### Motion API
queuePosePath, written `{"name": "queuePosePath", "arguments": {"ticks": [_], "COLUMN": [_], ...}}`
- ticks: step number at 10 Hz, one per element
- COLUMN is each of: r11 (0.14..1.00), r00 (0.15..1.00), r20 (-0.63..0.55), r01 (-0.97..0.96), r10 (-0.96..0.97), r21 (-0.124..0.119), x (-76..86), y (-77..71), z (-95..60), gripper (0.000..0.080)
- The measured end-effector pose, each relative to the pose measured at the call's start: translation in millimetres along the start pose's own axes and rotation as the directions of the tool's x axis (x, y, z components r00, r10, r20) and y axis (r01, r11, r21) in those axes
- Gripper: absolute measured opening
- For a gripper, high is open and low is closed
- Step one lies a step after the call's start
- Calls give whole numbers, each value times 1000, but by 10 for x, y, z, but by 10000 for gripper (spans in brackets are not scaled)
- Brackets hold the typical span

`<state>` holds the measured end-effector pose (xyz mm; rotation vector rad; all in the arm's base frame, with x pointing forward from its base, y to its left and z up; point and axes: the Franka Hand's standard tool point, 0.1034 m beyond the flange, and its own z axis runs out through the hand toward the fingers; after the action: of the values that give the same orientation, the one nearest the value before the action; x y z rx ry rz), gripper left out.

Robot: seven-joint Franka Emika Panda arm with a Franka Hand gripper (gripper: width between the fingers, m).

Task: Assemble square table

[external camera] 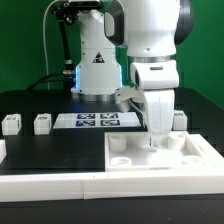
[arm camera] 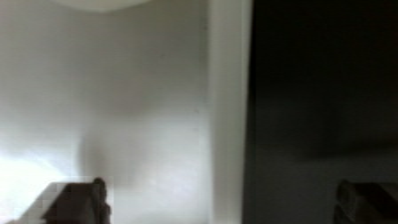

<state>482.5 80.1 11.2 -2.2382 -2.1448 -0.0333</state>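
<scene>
A robotics lab: green backdrop (external camera: 20, 40), black worktop (external camera: 30, 100), tagged marker board (external camera: 95, 121), robot arm (external camera: 150, 40).

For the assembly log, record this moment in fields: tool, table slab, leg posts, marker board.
tool: open, fingers wide apart, nothing between them, low over the slab's edge
table slab: white, lying flat on the black worktop, corner sockets facing up
leg posts: three at the exterior view's left, one at its right, all off the slab
marker board: flat behind the slab
</scene>
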Motion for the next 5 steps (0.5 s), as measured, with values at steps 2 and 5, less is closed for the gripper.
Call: {"name": "queuePosePath", "arguments": {"ticks": [2, 5], "r11": [1000, 976], "r00": [1000, 977], "r20": [0, -16], "r01": [-15, -212], "r10": [15, 211], "r21": [-2, -58], "x": [-5, 14], "y": [-8, -188], "z": [-15, -265], "gripper": [648, 649]}}
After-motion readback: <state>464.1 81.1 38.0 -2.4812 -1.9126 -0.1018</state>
